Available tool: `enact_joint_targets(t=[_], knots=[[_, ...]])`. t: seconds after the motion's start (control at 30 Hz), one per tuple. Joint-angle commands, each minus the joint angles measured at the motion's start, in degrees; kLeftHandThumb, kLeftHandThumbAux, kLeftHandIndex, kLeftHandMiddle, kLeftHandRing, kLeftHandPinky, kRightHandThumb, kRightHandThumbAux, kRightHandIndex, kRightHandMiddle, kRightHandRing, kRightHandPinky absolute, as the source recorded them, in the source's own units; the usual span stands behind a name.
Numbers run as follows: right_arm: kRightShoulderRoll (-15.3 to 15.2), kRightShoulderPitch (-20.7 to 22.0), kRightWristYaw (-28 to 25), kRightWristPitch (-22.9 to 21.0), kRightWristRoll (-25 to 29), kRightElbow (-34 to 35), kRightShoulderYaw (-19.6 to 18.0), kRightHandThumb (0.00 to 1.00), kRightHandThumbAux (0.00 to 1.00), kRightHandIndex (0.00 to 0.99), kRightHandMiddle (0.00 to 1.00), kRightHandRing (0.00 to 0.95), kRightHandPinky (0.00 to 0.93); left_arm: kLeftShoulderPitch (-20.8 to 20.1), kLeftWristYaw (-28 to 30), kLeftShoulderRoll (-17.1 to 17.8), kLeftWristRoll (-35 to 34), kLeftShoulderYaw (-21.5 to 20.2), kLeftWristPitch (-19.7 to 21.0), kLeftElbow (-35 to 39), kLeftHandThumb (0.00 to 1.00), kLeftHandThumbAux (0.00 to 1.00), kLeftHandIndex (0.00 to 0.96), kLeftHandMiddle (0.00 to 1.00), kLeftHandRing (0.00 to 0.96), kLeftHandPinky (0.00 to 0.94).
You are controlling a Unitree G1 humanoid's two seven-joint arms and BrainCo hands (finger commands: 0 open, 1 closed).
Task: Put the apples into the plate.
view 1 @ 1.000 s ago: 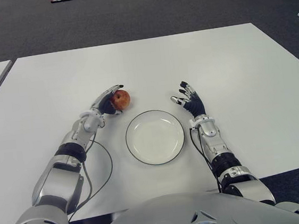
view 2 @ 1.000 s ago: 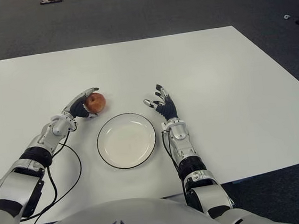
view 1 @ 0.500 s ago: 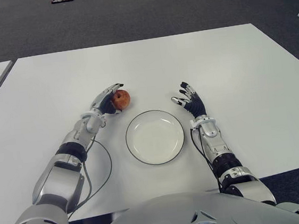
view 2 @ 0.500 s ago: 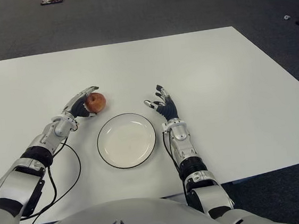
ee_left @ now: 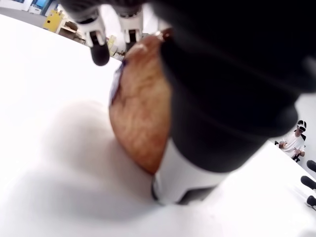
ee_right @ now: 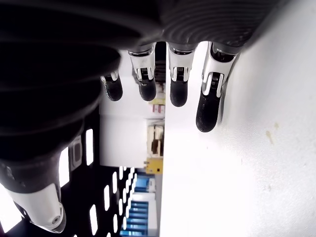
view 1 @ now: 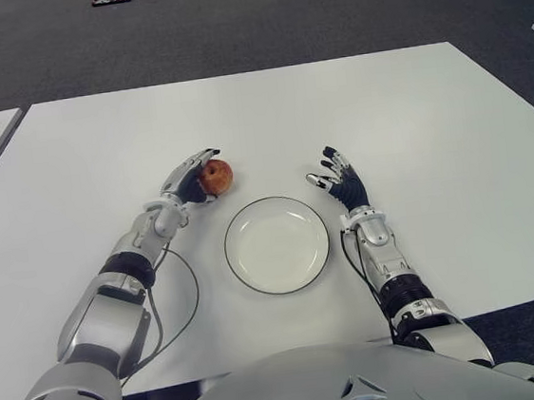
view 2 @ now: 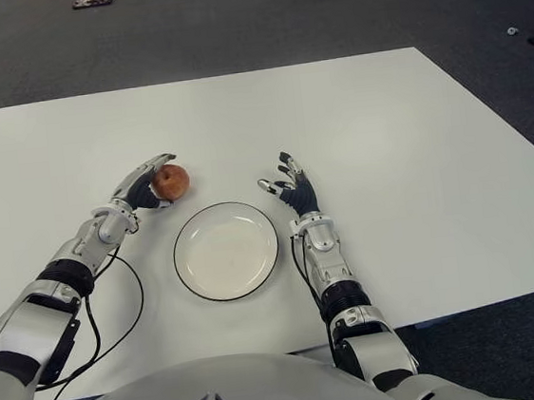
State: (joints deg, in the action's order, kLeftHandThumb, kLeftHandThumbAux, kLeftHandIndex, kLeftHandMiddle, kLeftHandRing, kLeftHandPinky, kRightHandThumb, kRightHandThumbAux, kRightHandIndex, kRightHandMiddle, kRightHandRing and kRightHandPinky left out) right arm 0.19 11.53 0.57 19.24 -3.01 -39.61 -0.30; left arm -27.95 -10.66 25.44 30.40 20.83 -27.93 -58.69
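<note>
Left robot hand (view 1: 189, 180) of mine is against the apple (view 1: 215, 177) on the white table (view 1: 411, 118), fingers reaching over the top of the fruit and thumb low beside it — the wrist view shows the reddish-brown skin pressed close to my palm, with two fingertips (ee_left: 100, 53) past its far side. The fingers touch the fruit but are not wrapped round it, and the apple sits on the table surface, casting a soft shadow there. It lies just beyond the upper-left edge of the plate (view 1: 277, 245), near the rim but apart from it.

The plate is white with a thin dark rim, round, and sits between my two arms, nothing on it.

On the other side, my right robot hand (view 1: 344, 185) shows just right of the plate, palm turned inward, fingers spread and holding nothing — its own wrist view shows four dark-tipped fingers (ee_right: 208, 105) extended over bare white tabletop.

A black cable (view 1: 187, 304) loops on the table beside my left forearm. Dark carpet (view 1: 229, 22) lies beyond the far table edge.
</note>
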Motion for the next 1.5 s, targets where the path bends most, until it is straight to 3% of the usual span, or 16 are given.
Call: enact_joint_targets(t=[0.03,0.93,1.13,1.27,1.33,1.43,1.5], knots=[[-0.1,-3.0,0.1,-3.6,0.0,-3.0,0.0,0.142,0.691,0.011,0.052,0.087,0.151,1.0,1.2,0.2,0.7,0.6,0.5,-0.9,0.098,0.443,0.000,0.000,0.000,0.000],[0.0,-2.6,0.5,-3.4,0.0,-4.1,-0.1,0.134,0.706,0.012,0.053,0.087,0.151,2.4,5.3,0.8,-1.1,0.3,-1.8,3.4,0.092,0.451,0.000,0.000,0.000,0.000],[0.1,-2.5,0.6,-3.9,0.2,-4.1,-0.2,0.141,0.709,0.010,0.057,0.093,0.163,2.7,4.6,1.0,-0.6,0.4,-2.6,4.6,0.112,0.434,0.041,0.012,0.012,0.083],[0.0,-2.5,0.6,-4.0,0.1,-4.1,-0.2,0.144,0.710,0.010,0.059,0.096,0.164,3.0,2.8,0.6,-0.7,0.0,-3.5,5.3,0.248,0.412,0.190,0.201,0.207,0.259],[0.0,-2.5,0.7,-3.9,0.1,-4.2,-0.2,0.147,0.712,0.011,0.065,0.105,0.179,2.7,1.1,-0.3,-0.9,-0.3,-4.4,4.5,0.438,0.419,0.412,0.472,0.475,0.482],[-0.1,-2.6,0.7,-3.6,0.0,-4.2,-0.2,0.151,0.713,0.013,0.070,0.113,0.187,1.8,-2.5,-2.0,-1.0,-0.6,-5.7,0.5,0.585,0.436,0.569,0.647,0.662,0.654],[-0.2,-2.6,0.7,-3.5,0.0,-4.2,-0.2,0.153,0.713,0.013,0.068,0.111,0.179,1.9,-5.0,-2.6,-1.2,-1.0,-7.0,-0.9,0.644,0.445,0.620,0.707,0.725,0.721]])
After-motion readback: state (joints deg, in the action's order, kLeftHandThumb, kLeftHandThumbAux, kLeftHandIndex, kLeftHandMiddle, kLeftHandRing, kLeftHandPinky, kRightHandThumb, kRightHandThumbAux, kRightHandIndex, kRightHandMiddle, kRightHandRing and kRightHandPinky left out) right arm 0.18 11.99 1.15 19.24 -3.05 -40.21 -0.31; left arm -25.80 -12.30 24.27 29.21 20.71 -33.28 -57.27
